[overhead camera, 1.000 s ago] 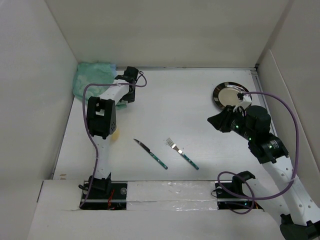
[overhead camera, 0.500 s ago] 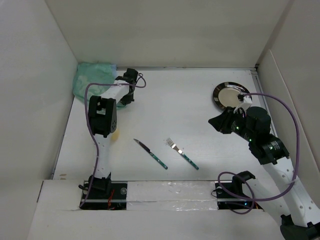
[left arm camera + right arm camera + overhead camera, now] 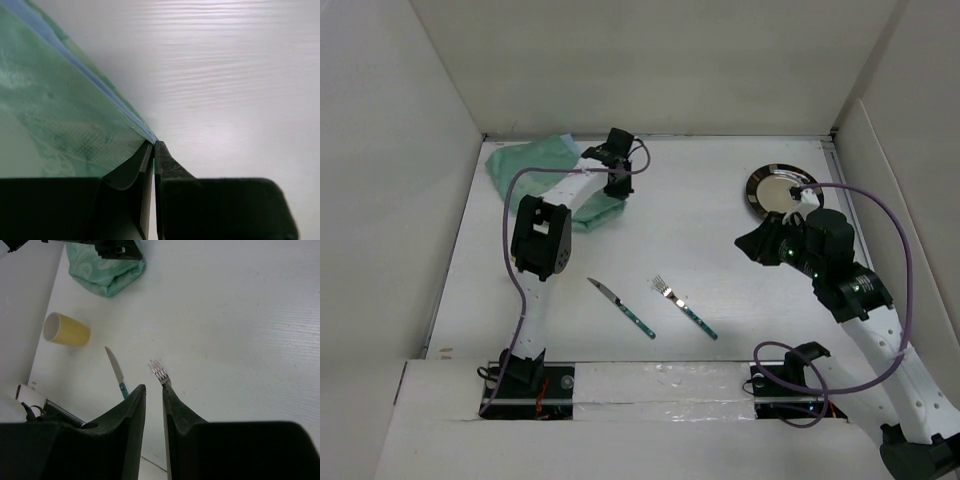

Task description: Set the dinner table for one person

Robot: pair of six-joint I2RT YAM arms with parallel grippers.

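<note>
Left claw (image 3: 152, 146) is clamped tight on the edge of the mint-green cloth (image 3: 60, 115) at the far-left end of the white bench (image 3: 225, 75), right claw (image 3: 154, 389) hangs empty over the right side, jaws a crack apart, fork (image 3: 159, 371) and knife (image 3: 116, 371) lying side by side mid-bench.

Left arm (image 3: 542, 235) reaches far forward, elbow raised, wrist bent down; left gripper (image 3: 154, 144) is pinched tight on the edge of a green cloth (image 3: 60, 110); right arm (image 3: 855, 295) leans inward; right gripper (image 3: 154, 388) hangs in the air, fingers parted by a narrow gap, empty.
</note>
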